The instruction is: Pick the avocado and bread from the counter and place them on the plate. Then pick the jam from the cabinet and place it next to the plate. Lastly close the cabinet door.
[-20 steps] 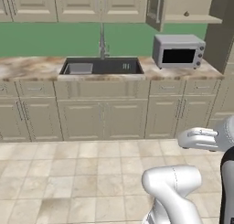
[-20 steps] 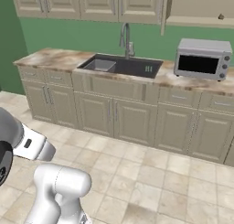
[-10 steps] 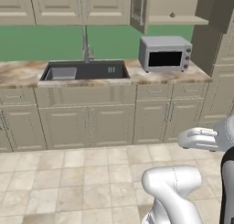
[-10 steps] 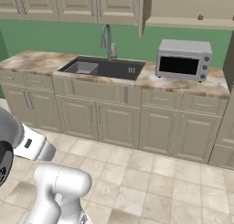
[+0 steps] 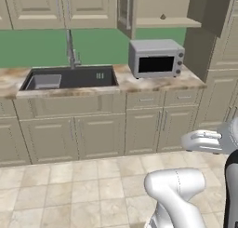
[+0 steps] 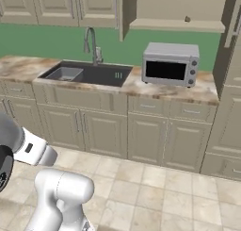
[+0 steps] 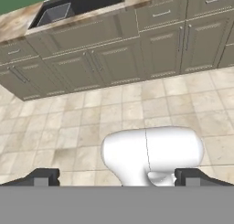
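Note:
The marbled counter runs along the far wall. Above its right end the cabinet stands open, and the tiny brown jam sits on its shelf. The cabinet door is swung out and seen nearly edge-on. My gripper is open, held low over the tiled floor well short of the counter, with nothing between its fingertips. The avocado, bread and plate are out of view.
A silver microwave stands on the counter under the open cabinet. A dark sink with a tall faucet lies to its left. Tall beige cabinets close off the right side. Tiled floor lies between base and counter.
The whole scene has slid left in both base views, so the base has moved. The microwave and the open cabinet now sit nearer the middle. The gripper stays open.

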### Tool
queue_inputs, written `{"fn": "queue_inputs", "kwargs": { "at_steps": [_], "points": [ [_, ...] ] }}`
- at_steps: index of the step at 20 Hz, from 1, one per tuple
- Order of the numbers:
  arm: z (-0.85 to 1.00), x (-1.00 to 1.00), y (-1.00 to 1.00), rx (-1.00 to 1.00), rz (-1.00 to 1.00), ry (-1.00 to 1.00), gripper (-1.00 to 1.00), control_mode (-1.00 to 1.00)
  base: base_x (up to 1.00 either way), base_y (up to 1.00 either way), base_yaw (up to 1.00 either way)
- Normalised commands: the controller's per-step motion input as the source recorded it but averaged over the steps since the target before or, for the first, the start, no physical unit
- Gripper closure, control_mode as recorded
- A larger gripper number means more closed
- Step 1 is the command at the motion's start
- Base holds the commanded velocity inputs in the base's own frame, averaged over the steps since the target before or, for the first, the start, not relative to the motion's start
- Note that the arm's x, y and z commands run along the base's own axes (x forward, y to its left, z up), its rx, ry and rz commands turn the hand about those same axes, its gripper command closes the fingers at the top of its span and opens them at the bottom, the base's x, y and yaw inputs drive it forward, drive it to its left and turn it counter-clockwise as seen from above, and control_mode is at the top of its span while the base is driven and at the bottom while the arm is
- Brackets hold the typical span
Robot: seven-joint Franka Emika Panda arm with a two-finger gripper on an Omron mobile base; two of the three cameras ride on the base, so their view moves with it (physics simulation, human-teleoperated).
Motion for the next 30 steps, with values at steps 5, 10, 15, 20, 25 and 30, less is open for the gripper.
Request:
{"fn": "queue_inputs", "kwargs": {
  "at_steps": [5,10,15,20,25,30],
  "points": [
    [0.0,0.0,0.0,0.0,0.0,0.0,-1.0,1.0,0.52,-0.4,-0.07],
    [0.0,0.0,0.0,0.0,0.0,0.0,-1.0,1.0,0.59,-0.34,-0.02],
    [0.0,0.0,0.0,0.0,0.0,0.0,-1.0,1.0,0.59,-0.38,0.0],
    [0.0,0.0,0.0,0.0,0.0,0.0,-1.0,1.0,0.52,-0.49,0.0],
    [0.0,0.0,0.0,0.0,0.0,0.0,-1.0,1.0,0.44,-0.53,0.0],
    [0.0,0.0,0.0,0.0,0.0,0.0,-1.0,1.0,0.48,-0.47,0.0]
  ]
}}
